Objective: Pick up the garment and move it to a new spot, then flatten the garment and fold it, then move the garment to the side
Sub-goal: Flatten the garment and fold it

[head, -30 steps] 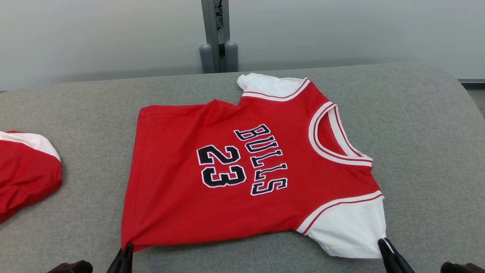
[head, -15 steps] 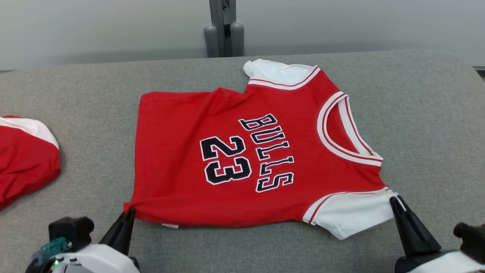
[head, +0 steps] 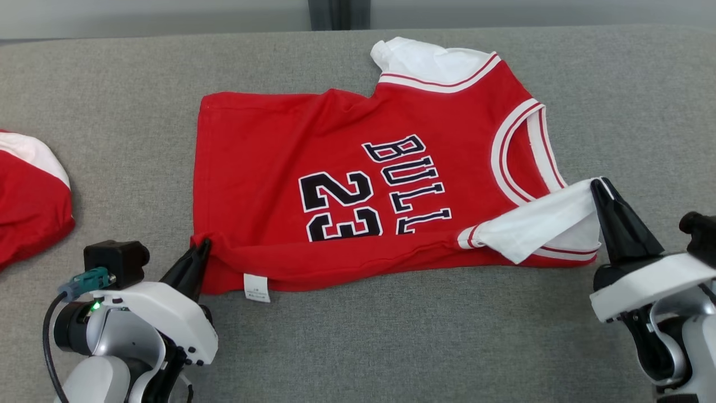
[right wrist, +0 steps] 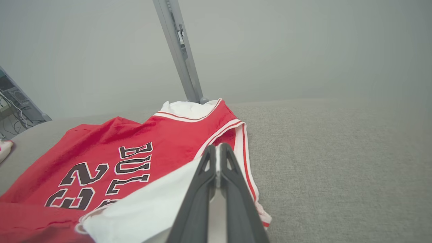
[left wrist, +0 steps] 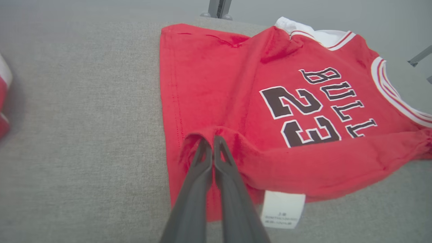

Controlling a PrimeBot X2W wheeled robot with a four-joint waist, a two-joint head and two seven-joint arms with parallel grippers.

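Note:
A red jersey (head: 335, 162) with white sleeves and black "BULLS 23" lettering lies on the grey table (head: 391, 336), neck to the right. Its near edge is lifted and rolled over toward the far side, hiding the lower part of the lettering. My left gripper (head: 202, 246) is shut on the near hem corner (left wrist: 209, 138); a white label (head: 257, 287) hangs out below the fold. My right gripper (head: 597, 184) is shut on the near white sleeve (head: 537, 226), holding it raised over the collar (right wrist: 236, 135).
A second red and white garment (head: 28, 190) sits bunched at the table's left edge. A grey post (right wrist: 179, 50) stands behind the table's far edge. Bare grey cloth surface lies in front of the jersey and to its right.
Both grippers have moved away from me with the jersey's near edge, folding it over the shirt; the sleeve now lies over the collar. The head camera has tilted down.

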